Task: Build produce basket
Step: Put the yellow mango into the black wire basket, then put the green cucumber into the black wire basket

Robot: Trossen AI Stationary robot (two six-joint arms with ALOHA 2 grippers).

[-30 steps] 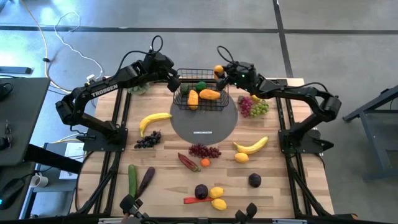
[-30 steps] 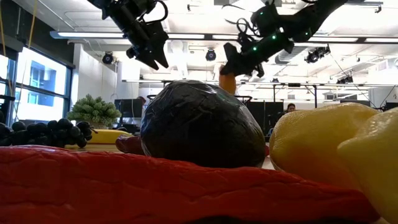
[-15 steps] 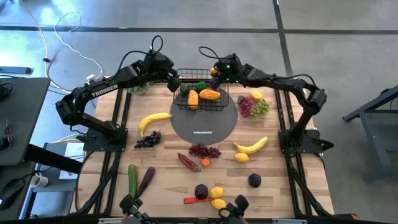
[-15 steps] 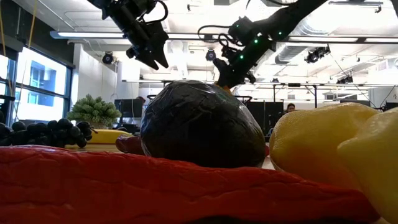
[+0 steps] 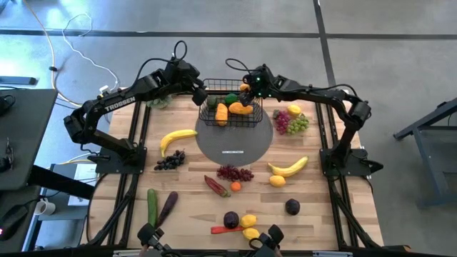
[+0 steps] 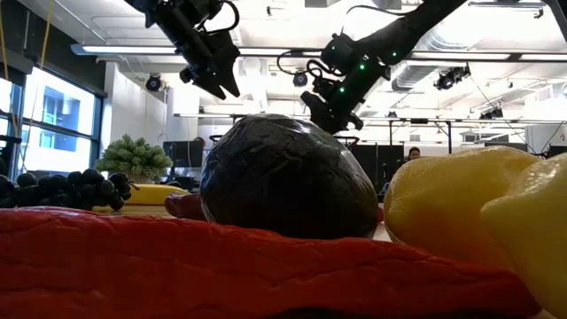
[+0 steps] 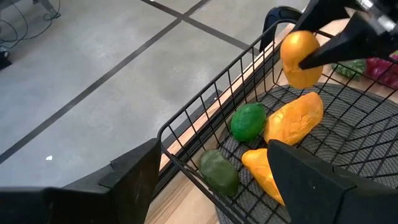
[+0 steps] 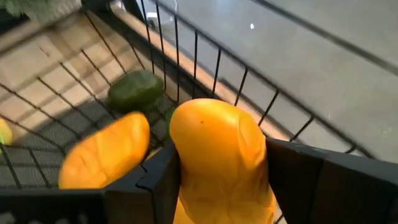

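Now, from above, the black wire basket [image 5: 230, 106] sits at the far edge of the bench [image 5: 193, 200] on a grey round disc [image 5: 234, 140], with orange and green produce pieces inside. The right gripper [image 5: 248, 88] is over the basket's far right corner, whereas a second ago it was higher above it; the orange fruit [image 5: 245, 88] shows at its tip. The left gripper [image 5: 201, 93] hangs at the basket's far left corner, unchanged, its jaws spread wide and holding nothing. Bananas [image 5: 176, 138], grapes [image 5: 235, 173], lemons [image 5: 249, 227] and other produce lie scattered over the bench as before. At bench level, a dark plum [image 6: 288, 176] fills the middle foreground; the right gripper [image 6: 321, 111] has dropped lower and moved toward the picture's left compared with a second ago, and the orange fruit is now hidden behind the plum. Through the left wrist camera, the orange fruit [image 7: 301, 51] is pinched between the right arm's dark fingers above the basket [image 7: 205, 118], over two orange pieces and two green ones lying in it. Through the right wrist camera, the jaws are closed on the orange fruit [image 8: 217, 149], which hangs just above the basket's wire wall [image 8: 205, 59].
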